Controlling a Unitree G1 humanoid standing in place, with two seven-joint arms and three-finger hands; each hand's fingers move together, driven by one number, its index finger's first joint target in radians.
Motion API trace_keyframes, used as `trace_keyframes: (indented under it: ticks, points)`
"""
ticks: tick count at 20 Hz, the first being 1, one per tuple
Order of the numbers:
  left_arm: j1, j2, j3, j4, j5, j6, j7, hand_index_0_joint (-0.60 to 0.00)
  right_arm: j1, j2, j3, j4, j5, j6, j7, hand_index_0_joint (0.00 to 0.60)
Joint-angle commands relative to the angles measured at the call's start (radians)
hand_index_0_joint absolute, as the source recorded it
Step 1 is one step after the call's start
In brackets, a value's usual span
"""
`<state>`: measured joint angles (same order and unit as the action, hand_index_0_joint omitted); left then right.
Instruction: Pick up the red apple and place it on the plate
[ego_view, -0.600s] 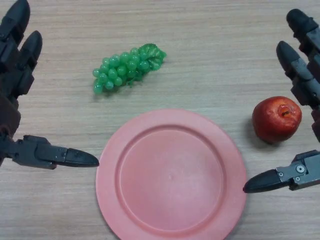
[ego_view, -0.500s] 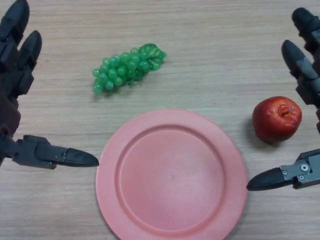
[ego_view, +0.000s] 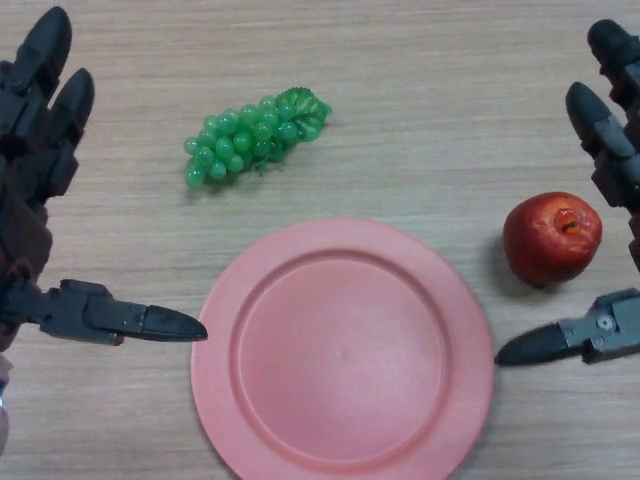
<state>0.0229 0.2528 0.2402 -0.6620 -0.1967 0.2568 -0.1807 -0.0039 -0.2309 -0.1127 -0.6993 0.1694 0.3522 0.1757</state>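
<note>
Sitting on the wooden tabletop (ego_view: 420, 110) just right of the round pink plastic plate (ego_view: 342, 348) is the glossy red apple (ego_view: 552, 238) — round, firm, probably light and a bit slippery. Right hand (ego_view: 612, 190) is spread wide above the table near it; best pinched across its middle. Left hand (ego_view: 40, 200) waits open.

Looks like a lab test setup, honestly: bare wood-grain counter (ego_view: 450, 90) with only plastic-looking toy grapes (ego_view: 255, 135), one apple (ego_view: 552, 238) and a pink plate (ego_view: 342, 350).
</note>
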Motion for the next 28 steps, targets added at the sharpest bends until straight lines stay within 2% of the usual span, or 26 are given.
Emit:
trace_keyframes:
  ticks: [1, 9, 12, 14, 17, 18, 19, 20, 21, 22, 24, 26, 27, 28]
  points:
    - [0.003, 0.012, 0.025, -0.046, 0.043, -0.174, 0.009, 0.0, -0.062, -0.047, -0.076, 0.057, 0.043, -0.241, 0.014, 0.0]
    - [0.039, -0.005, 0.029, -0.034, 0.034, -0.208, 0.006, 0.0, -0.285, -0.158, -0.101, 0.699, -0.057, -0.597, -0.056, 0.0]
    - [0.043, -0.005, 0.043, -0.044, 0.025, -0.196, 0.006, 0.0, -0.348, -0.174, -0.082, 0.975, -0.114, -0.759, -0.076, 0.0]
    - [0.044, -0.004, 0.05, -0.046, 0.018, -0.194, 0.004, 0.0, -0.386, -0.181, -0.072, 1.119, -0.149, -0.834, -0.123, 0.0]
    - [0.046, -0.006, 0.057, -0.041, 0.011, -0.197, 0.0, 0.0, -0.376, -0.159, -0.037, 1.16, -0.169, -0.827, -0.146, 0.0]
    - [0.046, -0.005, 0.058, -0.041, 0.011, -0.197, 0.001, 0.0, -0.375, -0.158, -0.034, 1.162, -0.178, -0.827, -0.149, 0.099]
    - [0.046, -0.005, 0.058, -0.041, 0.012, -0.196, 0.002, 0.0, -0.372, -0.155, -0.028, 1.166, -0.201, -0.825, -0.158, 0.249]
    - [0.046, -0.005, 0.058, -0.04, 0.014, -0.198, 0.002, 0.0, -0.372, -0.156, -0.02, 1.181, -0.25, -0.829, -0.179, 0.349]
    - [0.048, -0.006, 0.057, -0.039, 0.016, -0.202, 0.002, 0.0, -0.378, -0.157, -0.004, 1.213, -0.344, -0.835, -0.218, 0.5]
    - [0.05, -0.008, 0.056, -0.035, 0.018, -0.212, 0.002, 0.0, -0.39, -0.166, 0.013, 1.255, -0.475, -0.847, -0.278, 0.598]
    - [0.057, -0.013, 0.051, -0.032, 0.021, -0.225, 0.002, 0.0, -0.385, -0.178, 0.013, 1.249, -0.56, -0.857, -0.332, 0.6]
    - [0.071, -0.021, 0.036, -0.031, 0.029, -0.238, 0.002, 0.0, -0.364, -0.177, 0.011, 1.18, -0.588, -0.826, -0.332, 0.6]
    - [0.08, -0.023, 0.031, -0.035, 0.031, -0.237, -0.005, 0.0, -0.348, -0.165, 0.008, 1.098, -0.575, -0.797, -0.315, 0.6]
    - [0.083, -0.023, 0.032, -0.039, 0.026, -0.234, -0.009, 0.0, -0.32, -0.142, 0.008, 0.985, -0.519, -0.747, -0.26, 0.6]
